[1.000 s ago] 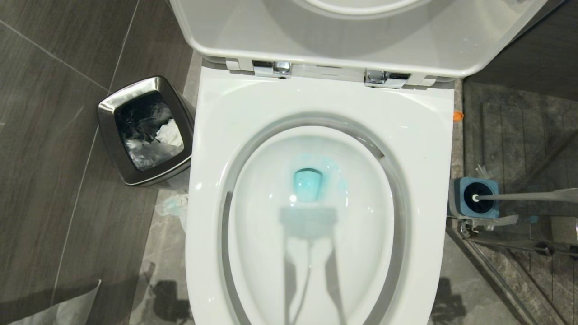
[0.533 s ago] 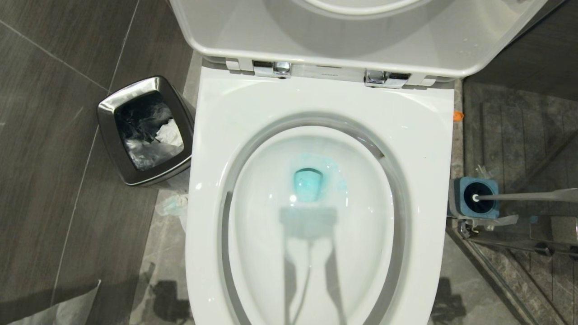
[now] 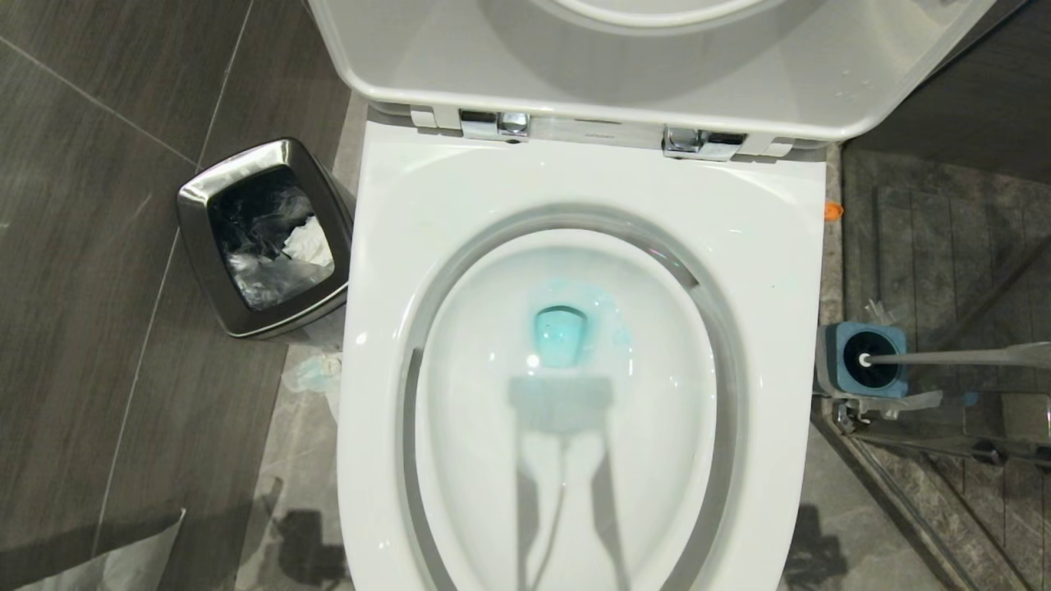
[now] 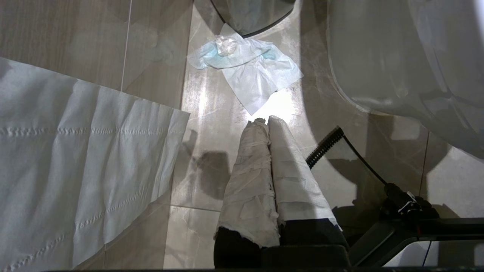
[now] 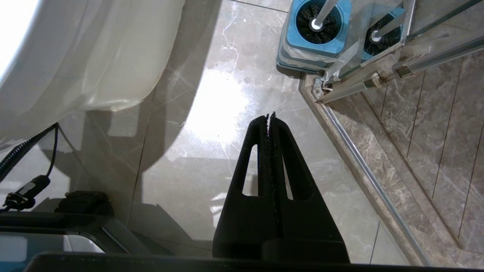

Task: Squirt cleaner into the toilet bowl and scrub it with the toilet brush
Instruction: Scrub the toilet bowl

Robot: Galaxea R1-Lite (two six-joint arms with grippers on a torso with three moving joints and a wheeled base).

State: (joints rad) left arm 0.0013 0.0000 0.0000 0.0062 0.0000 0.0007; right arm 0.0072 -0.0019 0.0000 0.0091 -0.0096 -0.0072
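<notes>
**Both arms hanging low, teal cleaner sitting in the bowl**

Over on the left, the steel bin [image 3: 264,238] is standing on the pale floor just beside the toilet, its black liner showing crumpled white paper inside. A sheet of white paper [image 4: 75,158] is hanging down by the wall, and a crumpled tissue [image 4: 249,73] tinged with blue is lying near the base of the toilet. The left gripper [image 4: 267,121] is hanging above the floor beside the toilet's outer wall, its paper-wrapped fingers [image 4: 251,173] pressed together and gripping nothing.

In the middle, the toilet bowl [image 3: 410,213] is filling the head view, seat and lid [image 3: 657,74] standing raised at the back. Teal-blue liquid is pooling at the drain in the bottom of the basin, with a pale blue tint spreading around it.

Moving right, the toilet brush [image 3: 952,358] is sitting head-down in its blue holder [image 3: 837,338] on the floor beside the bowl, against the glass shower partition, its handle leaning away to the right. The right gripper [image 5: 270,115] is hanging over pale tiles between the bowl and the holder, black fingers clenched tight on nothing.
</notes>
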